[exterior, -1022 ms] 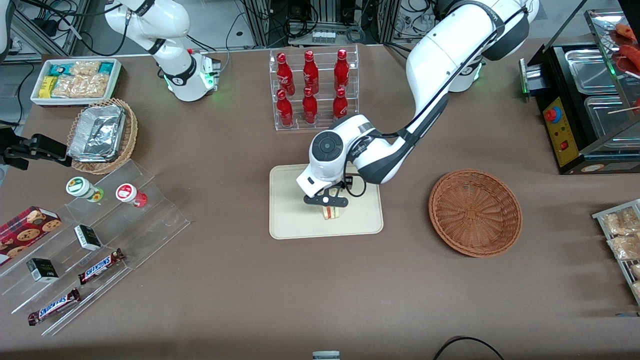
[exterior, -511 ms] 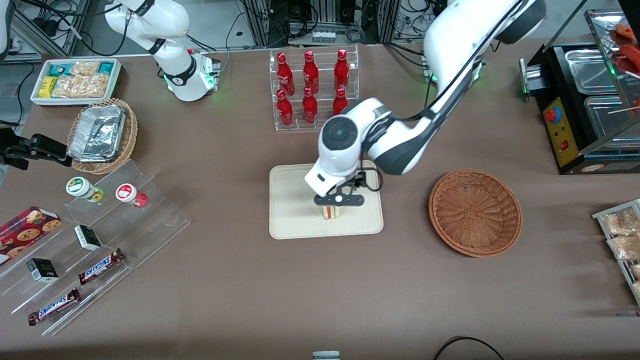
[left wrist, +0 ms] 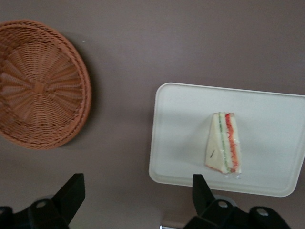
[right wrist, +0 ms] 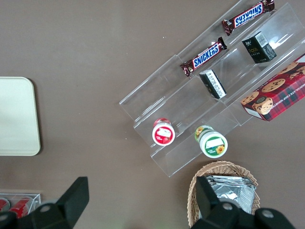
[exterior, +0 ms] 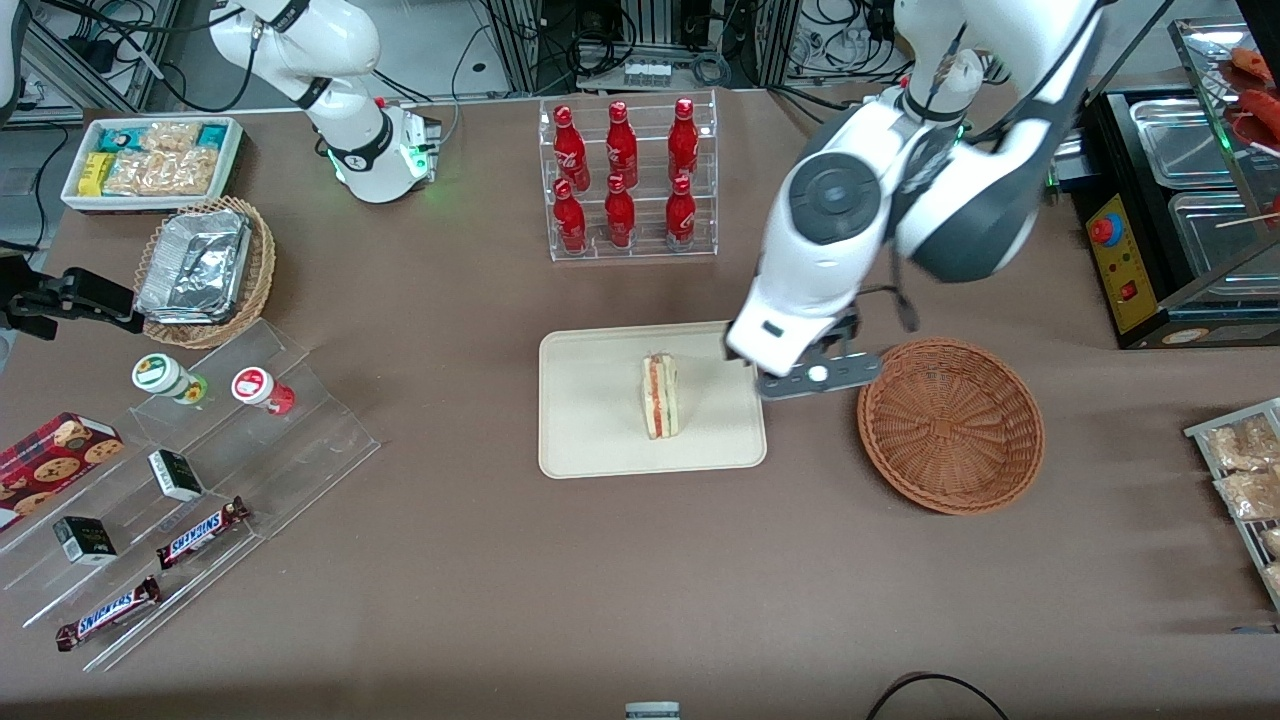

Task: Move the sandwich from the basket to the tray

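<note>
The sandwich (exterior: 660,396) lies on the cream tray (exterior: 590,440), a pale wedge in clear wrap with red and green layers showing. It also shows in the left wrist view (left wrist: 223,149) on the tray (left wrist: 181,157). My left gripper (exterior: 818,376) is open and empty, raised above the table between the tray's edge and the reddish-brown basket (exterior: 950,424). The fingers (left wrist: 71,195) stand wide apart around bare table. The basket (left wrist: 38,83) holds nothing.
A clear rack of red bottles (exterior: 625,175) stands farther from the front camera than the tray. A tan basket of foil containers (exterior: 205,270), a white snack bin (exterior: 150,160) and a clear stepped shelf (exterior: 200,480) lie toward the parked arm's end. A black appliance (exterior: 1170,200) stands at the working arm's end.
My gripper has let go of the sandwich, risen and moved off the tray toward the basket. The sandwich stays on the tray, now fully in view.
</note>
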